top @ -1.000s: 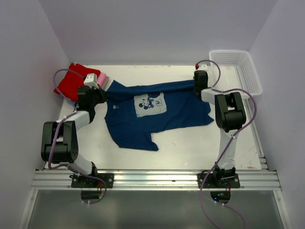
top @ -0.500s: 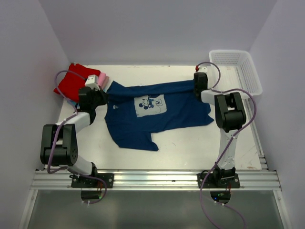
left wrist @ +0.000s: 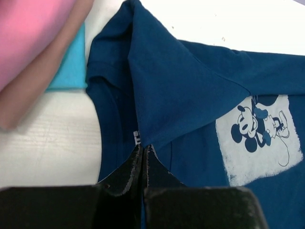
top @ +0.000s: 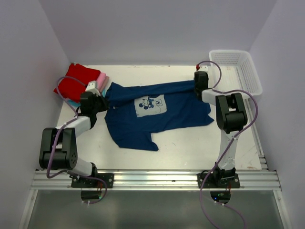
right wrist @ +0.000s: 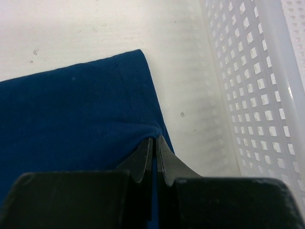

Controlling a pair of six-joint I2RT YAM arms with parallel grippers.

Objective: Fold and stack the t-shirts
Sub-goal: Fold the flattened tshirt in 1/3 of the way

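A navy blue t-shirt (top: pixel 157 114) with a pale square cartoon print (top: pixel 150 105) lies spread on the white table, its far edge stretched between both grippers. My left gripper (top: pixel 102 95) is shut on its left part; in the left wrist view the navy t-shirt (left wrist: pixel 190 86) rises in a fold from the left gripper (left wrist: pixel 144 147). My right gripper (top: pixel 196 87) is shut on the right corner, and the right wrist view shows the navy t-shirt (right wrist: pixel 76 114) pinched in the right gripper (right wrist: pixel 155 139). Folded red (top: pixel 76 81), pink (top: pixel 102 81) and teal (left wrist: pixel 71 64) t-shirts are stacked at far left.
A white plastic mesh basket (top: pixel 243 69) stands at the far right, and its wall (right wrist: pixel 252 81) is close beside the right gripper. White walls enclose the table on three sides. A metal rail (top: pixel 152 179) with both arm bases runs along the near edge.
The left gripper has moved a little toward the near side with the shirt's edge held, and the right one has barely moved. The left one has also come down slightly, still beside the red stack.
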